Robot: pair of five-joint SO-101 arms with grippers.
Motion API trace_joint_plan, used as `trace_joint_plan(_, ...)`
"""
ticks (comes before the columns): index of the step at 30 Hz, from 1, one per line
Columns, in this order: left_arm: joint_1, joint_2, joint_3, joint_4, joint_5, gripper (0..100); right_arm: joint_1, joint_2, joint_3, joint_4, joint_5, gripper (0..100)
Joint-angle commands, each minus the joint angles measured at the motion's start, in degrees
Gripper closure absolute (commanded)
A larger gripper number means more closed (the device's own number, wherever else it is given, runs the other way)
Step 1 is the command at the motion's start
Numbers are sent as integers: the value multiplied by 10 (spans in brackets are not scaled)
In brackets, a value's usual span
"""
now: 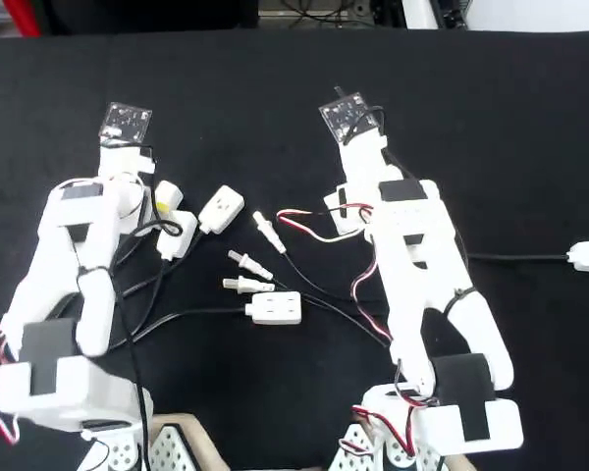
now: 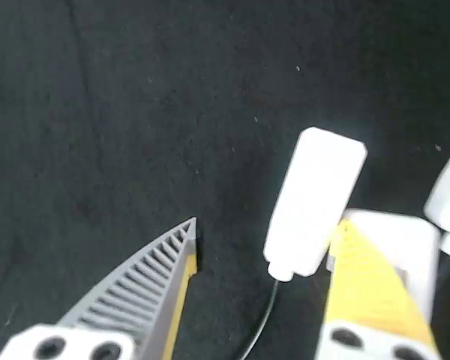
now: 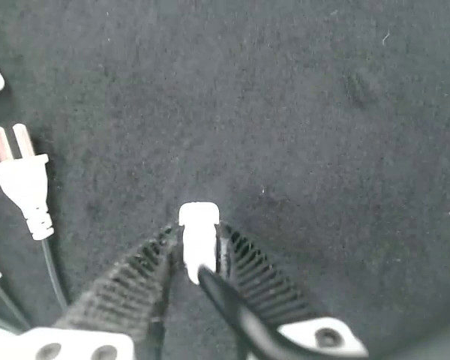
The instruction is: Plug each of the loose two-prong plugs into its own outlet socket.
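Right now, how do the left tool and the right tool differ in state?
The left tool is open; the right tool is shut. A white outlet socket lies unclamped inside the left tool's gap, nearer its yellow side; the right tool clamps a small white plug. Both point down at the black cloth.

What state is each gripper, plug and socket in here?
Left gripper: open, straddling white rectangular outlet socket.
Right gripper: shut on small white plug.
Three white two-prong plugs: lying loose, unplugged.
White outlet socket at table centre: nothing plugged in.
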Motion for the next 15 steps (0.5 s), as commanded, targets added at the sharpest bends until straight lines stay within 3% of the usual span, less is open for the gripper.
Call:
trace_joint_plan(1,9,25,-44,-22,-33,773,7,-8,-4,-11,5,986)
trace_joint_plan(9,38,61,-44,-44,-57,957,7,-8,-4,-11,6,986)
trace_joint_plan(15,40,69,-47,-42,-60,967,7,-8,-4,-11,6,986)
